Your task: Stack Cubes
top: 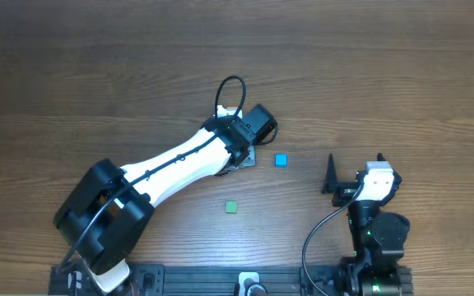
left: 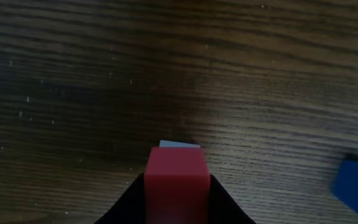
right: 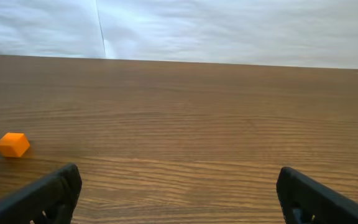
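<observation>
My left gripper [left: 177,202] pinches a small red cube [left: 177,177] between its fingers, close above the brown wooden table [top: 97,66] and near the small bright-blue cube [top: 281,160]. A pale grey edge peeks from behind the red cube. A small green cube [top: 231,207] lies near the blue cube, toward my bases. My right gripper [right: 179,190] sits on the blue cube's far side, fingers spread wide.

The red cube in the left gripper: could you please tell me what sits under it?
A pale grey edge shows just past the red cube; the rest of that thing is covered, so contact cannot be told.
</observation>
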`<action>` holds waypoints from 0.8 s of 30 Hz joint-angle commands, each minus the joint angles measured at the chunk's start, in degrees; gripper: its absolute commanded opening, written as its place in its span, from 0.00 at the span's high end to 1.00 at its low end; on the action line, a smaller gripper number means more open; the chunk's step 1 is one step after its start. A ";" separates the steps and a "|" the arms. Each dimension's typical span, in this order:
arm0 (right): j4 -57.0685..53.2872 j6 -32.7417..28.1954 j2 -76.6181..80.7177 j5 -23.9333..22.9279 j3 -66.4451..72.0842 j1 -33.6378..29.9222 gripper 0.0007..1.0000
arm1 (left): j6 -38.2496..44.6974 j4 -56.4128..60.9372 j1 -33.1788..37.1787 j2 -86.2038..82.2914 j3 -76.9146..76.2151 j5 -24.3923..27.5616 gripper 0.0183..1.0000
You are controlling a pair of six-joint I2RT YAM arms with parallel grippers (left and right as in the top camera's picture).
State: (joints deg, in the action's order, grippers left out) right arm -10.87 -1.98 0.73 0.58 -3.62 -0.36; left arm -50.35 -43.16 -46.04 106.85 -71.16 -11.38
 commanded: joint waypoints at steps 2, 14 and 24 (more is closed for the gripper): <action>-0.02 -0.24 -0.42 0.66 0.42 -0.35 0.01 | 0.66 0.35 0.15 1.14 -0.87 0.39 0.98; -0.02 -0.24 -0.42 0.66 0.42 -0.35 0.01 | 0.63 0.35 0.15 1.18 -0.87 0.37 0.76; -0.02 -0.24 -0.42 0.66 0.42 -0.35 0.01 | 0.63 0.39 0.15 1.18 -0.87 0.09 0.59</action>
State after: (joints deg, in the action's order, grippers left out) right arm -10.87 -1.96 0.73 0.56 -3.62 -0.36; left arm -50.19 -42.96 -46.04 107.37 -71.16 -10.98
